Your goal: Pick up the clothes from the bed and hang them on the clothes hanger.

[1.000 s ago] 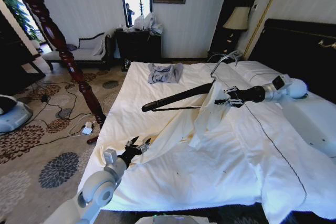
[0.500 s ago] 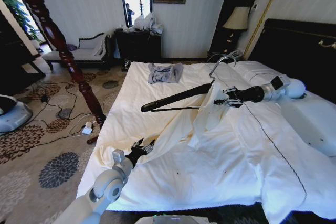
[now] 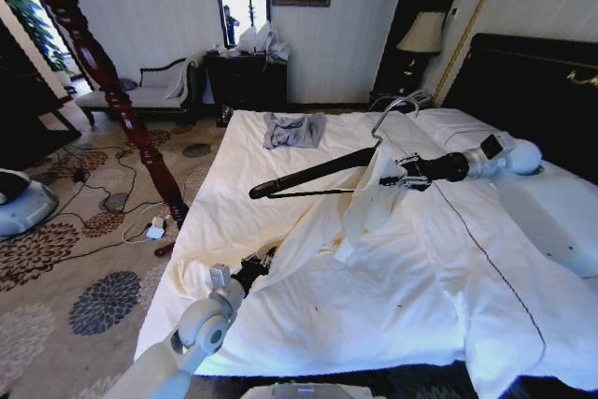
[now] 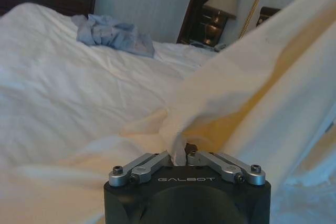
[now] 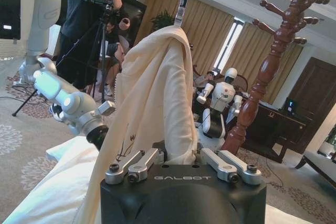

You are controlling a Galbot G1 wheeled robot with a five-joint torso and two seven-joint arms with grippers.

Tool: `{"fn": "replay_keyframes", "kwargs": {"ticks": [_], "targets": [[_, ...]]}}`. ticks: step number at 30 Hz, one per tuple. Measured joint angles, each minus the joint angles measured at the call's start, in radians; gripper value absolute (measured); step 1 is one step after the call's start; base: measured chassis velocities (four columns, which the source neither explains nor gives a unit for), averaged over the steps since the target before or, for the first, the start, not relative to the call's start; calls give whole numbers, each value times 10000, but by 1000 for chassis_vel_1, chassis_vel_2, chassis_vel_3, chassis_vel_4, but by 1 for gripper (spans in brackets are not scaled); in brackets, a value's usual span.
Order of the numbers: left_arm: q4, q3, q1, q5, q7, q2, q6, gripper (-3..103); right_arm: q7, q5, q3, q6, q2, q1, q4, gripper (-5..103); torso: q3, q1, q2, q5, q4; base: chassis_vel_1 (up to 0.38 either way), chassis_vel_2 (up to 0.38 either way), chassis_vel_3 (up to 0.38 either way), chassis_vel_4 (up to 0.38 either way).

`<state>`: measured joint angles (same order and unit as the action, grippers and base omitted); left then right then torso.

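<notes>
— Surroundings first: what lies about the bed (image 3: pixel 280 151)?

— Blue-grey garment (image 3: pixel 293 129) crumpled near the far end of the sheets, well apart from the work. Reddish wooden post (image 3: pixel 98 67) leans across the floor side, left of the mattress. Lamp (image 3: pixel 422 34) and dark headboard (image 3: pixel 533 81) on the right. Nothing sits between the two arms but the fabric and the black hanger.

— Where is the cream shirt (image 3: pixel 360 198)?

— Partly lifted. Its upper part is draped over the black hanger (image 3: pixel 313 173), which tilts above the mattress; the rest trails down onto the sheets toward the near-left edge.

— Arm poses?

— Right gripper (image 3: pixel 391 180) reaches in from the headboard side, arm nearly level, fingers pinched on shirt cloth at the hanger. Left gripper (image 3: pixel 264 258) stretches low over the mattress, fingers clamped on a fold of the shirt's lower end (image 4: pixel 176 148).
</notes>
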<state>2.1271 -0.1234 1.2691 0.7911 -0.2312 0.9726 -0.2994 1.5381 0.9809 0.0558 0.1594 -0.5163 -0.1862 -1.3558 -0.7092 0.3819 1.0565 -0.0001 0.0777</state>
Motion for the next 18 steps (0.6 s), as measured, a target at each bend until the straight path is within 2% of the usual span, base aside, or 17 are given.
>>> {"fn": "replay_keyframes", "kwargs": {"ticks": [4, 5, 7, 8, 11, 17, 18], "targets": [[273, -405, -27, 378, 13, -319, 17, 0, 0, -41, -9, -1, -98, -8, 101, 19, 0, 0, 0, 0, -1, 0, 0, 0, 0], [520, -1067, -482, 1138, -108, -711, -99, 0, -301, -127, -16, 0, -181, -54, 127, 19, 0, 0, 1, -1, -1, 0, 0, 0, 0], [443, -1595, -1112, 1866, -290, -948, -224, 0, -709, -199, -46, 0, -182, -159, 19, 19, 0, 0, 0, -1, -2, 0, 0, 0, 0], [443, -1595, -1112, 1866, -290, -948, -224, 0, -709, -199, -46, 0, -182, -159, 19, 19, 0, 0, 0, -1, -2, 0, 0, 0, 0], [33, -2067, -2618, 3374, -734, -1429, -455, 0, -1469, -302, -143, 37, -186, -429, -272, 19, 0, 2, 0, 0, 5, 0, 0, 0, 0], [-698, -1961, -4799, 4798, -956, -2173, -791, 0, -2209, -523, -326, 253, -250, -726, -584, 19, -1, 2, 0, -1, 1, 0, 0, 0, 0], [-698, -1961, -4799, 4798, -956, -2173, -791, 0, -2209, -523, -326, 253, -250, -726, -584, 19, -1, 2, 0, -1, 1, 0, 0, 0, 0]]}}
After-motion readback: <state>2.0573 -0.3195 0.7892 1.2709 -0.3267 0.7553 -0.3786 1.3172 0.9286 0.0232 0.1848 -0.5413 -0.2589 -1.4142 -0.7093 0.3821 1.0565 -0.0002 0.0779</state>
